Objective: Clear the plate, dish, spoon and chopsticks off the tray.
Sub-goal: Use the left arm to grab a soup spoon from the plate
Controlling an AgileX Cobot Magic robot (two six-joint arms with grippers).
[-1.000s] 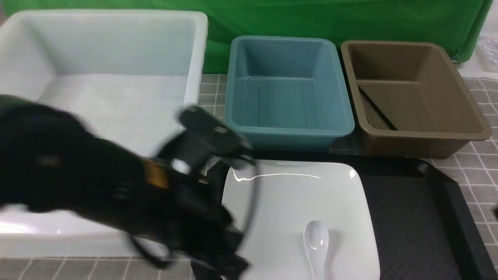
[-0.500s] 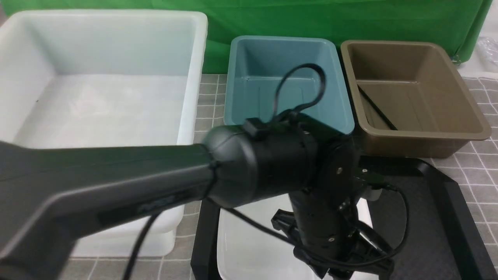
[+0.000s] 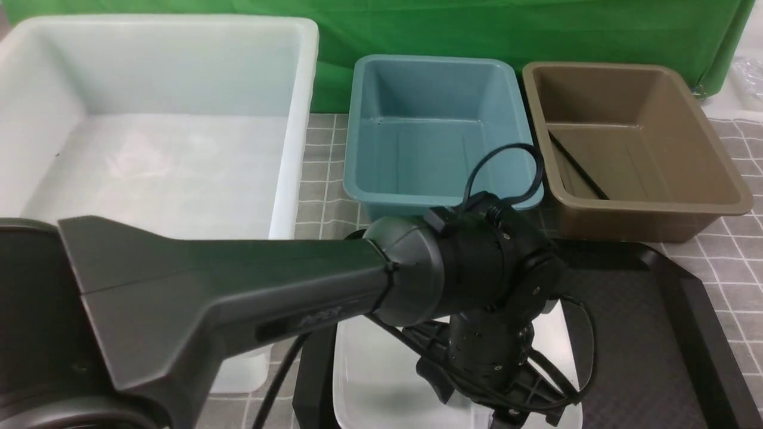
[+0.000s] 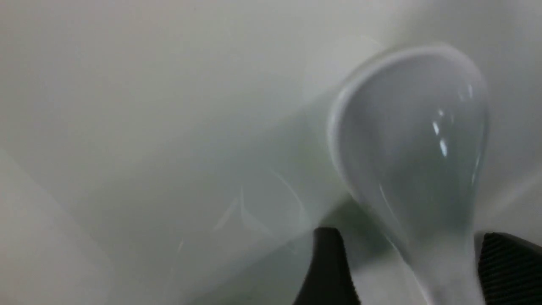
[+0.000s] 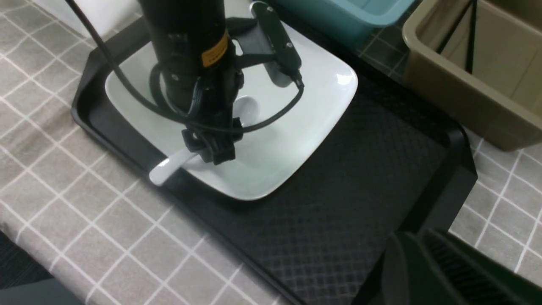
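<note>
Three bins (image 3: 441, 89); one tray (image 3: 644, 333); one plate (image 3: 369, 381); one spoon (image 4: 410, 140).

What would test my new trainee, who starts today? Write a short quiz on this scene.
1. True or false: the spoon lies on the plate, which sits on the tray.
2. Which bin holds the chopsticks? A white, B teal, C brown.
3. Fill in: the left claw straddles the spoon's ____.
Key: 1 true; 2 C, the brown bin; 3 handle.
</note>
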